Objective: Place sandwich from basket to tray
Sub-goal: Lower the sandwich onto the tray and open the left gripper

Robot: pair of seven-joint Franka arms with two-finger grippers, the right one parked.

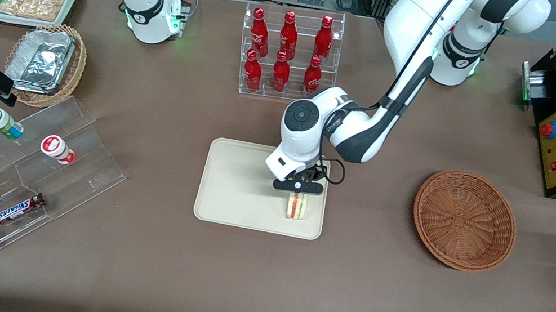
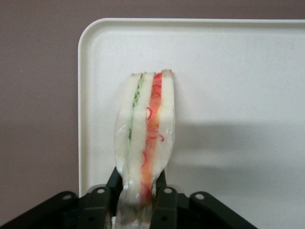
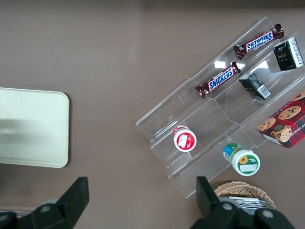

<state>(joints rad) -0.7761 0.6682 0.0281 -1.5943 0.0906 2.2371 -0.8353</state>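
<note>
The sandwich (image 1: 296,205) stands on its edge on the tray (image 1: 227,181), near the tray corner that is closest to the front camera and toward the working arm's end of the table. The front view shows only its cut face, with one red and one green stripe between pale bread. The left wrist view shows more: the sandwich (image 2: 145,133) is wrapped in clear film, and the green layer and the orange-red layer run along its whole length.

The gripper (image 1: 299,185) is directly above the sandwich, at its end farther from the front camera. In the front view the black fingers show below the white wrist. In the left wrist view the gripper (image 2: 138,191) is closed narrowly on the wrapped end of the sandwich, one black finger (image 2: 113,183) on each side and touching the film. This view also shows the tray (image 2: 228,71) as a plain cream surface with a rounded corner and a low rim.

The basket (image 1: 464,220) appears only in the front view. It is a round reddish-brown wicker bowl on the brown table (image 1: 254,289), well apart from the tray, toward the working arm's end.

The right wrist view shows another corner of the tray (image 3: 33,129), and a clear stepped stand (image 3: 224,124) with two Snickers bars (image 3: 218,86).
</note>
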